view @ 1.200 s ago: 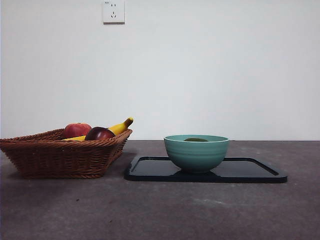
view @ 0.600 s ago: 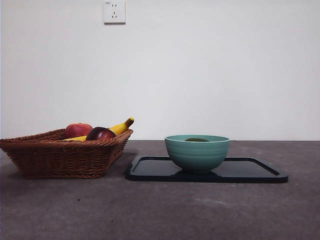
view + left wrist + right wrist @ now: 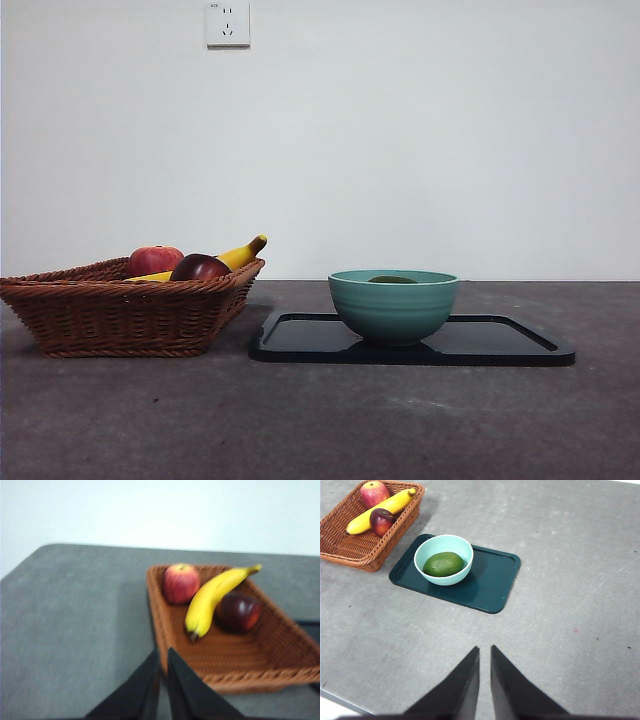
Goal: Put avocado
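one grey table [image 3: 560, 555], two arms, both up off the things. one wicker basket [image 3: 120, 310] near the table's far left corner, holding three fruits: one banana [image 3: 212, 597], one red apple [image 3: 181, 582], one dark maroon fruit [image 3: 237, 612]. one dark tray [image 3: 490, 580] just beside the basket, towards the table's middle. one teal bowl [image 3: 462, 550] stands on the tray's basket-side end. one avocado [image 3: 443, 564] lies inside the bowl, only its top showing over the rim in the front view. left gripper [image 3: 161, 655] over bare table, short of the basket, jaws nearly together, holding nothing. right gripper [image 3: 484, 652] over bare table, well apart from the tray, jaws nearly together, holding nothing.
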Controlling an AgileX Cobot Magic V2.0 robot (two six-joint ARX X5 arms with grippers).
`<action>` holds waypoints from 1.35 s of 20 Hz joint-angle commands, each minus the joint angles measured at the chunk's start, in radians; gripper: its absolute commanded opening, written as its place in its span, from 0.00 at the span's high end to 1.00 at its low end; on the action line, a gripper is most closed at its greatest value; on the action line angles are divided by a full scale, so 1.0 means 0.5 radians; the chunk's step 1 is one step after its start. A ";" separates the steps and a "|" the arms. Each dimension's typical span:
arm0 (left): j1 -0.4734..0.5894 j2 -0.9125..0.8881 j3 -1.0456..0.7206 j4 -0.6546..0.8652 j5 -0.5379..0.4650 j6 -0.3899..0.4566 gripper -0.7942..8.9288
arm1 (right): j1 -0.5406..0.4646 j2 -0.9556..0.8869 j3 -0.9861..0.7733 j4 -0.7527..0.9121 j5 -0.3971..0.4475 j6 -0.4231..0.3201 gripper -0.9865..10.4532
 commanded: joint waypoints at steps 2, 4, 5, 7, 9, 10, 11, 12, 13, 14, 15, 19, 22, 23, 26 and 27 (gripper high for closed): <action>0.078 -0.097 -0.133 0.024 -0.002 -0.053 0.89 | 0.009 0.005 0.011 0.021 0.006 0.013 0.89; 0.087 -0.152 -0.195 0.024 -0.002 -0.055 0.89 | 0.009 0.005 0.011 0.021 0.006 0.013 0.89; 0.087 -0.175 -0.217 0.024 -0.002 -0.055 0.89 | 0.009 0.005 0.011 0.021 0.006 0.013 0.89; 0.087 -0.220 -0.260 0.024 -0.002 -0.055 0.89 | 0.009 0.005 0.011 0.021 0.006 0.013 0.89; 0.086 -0.294 -0.273 -0.076 0.004 -0.048 0.89 | 0.009 0.005 0.011 0.021 0.006 0.013 0.89; 0.086 -0.297 -0.273 -0.108 0.004 -0.037 0.89 | 0.009 0.005 0.011 0.021 0.006 0.013 0.89; 0.086 -0.297 -0.273 -0.126 0.004 -0.011 0.89 | 0.009 0.005 0.011 0.021 0.006 0.013 0.89; 0.086 -0.297 -0.273 -0.125 0.004 0.031 0.89 | 0.009 0.005 0.011 0.021 0.006 0.013 0.89; 0.086 -0.297 -0.273 -0.125 0.004 0.069 0.89 | 0.009 0.005 0.011 0.021 0.006 0.013 0.89; 0.086 -0.297 -0.273 -0.115 0.004 0.071 0.89 | 0.009 0.005 0.011 0.021 0.006 0.013 0.89; 0.086 -0.296 -0.273 -0.112 0.004 0.071 0.89 | 0.009 0.005 0.011 0.021 0.006 0.013 0.89; 0.086 -0.296 -0.273 -0.113 0.003 0.071 0.89 | 0.009 0.005 0.011 0.021 0.006 0.013 0.89; 0.086 -0.296 -0.273 -0.113 0.004 0.071 0.89 | 0.009 0.005 0.011 0.021 0.006 0.013 0.89; 0.086 -0.296 -0.273 -0.113 0.003 0.071 0.89 | 0.009 0.005 0.011 0.021 0.006 0.013 0.89; 0.086 -0.296 -0.273 -0.113 0.003 0.071 0.89 | 0.009 0.005 0.011 0.021 0.006 0.013 0.89; 0.086 -0.296 -0.273 -0.113 0.003 0.071 0.89 | 0.009 0.005 0.011 0.022 0.006 0.013 0.89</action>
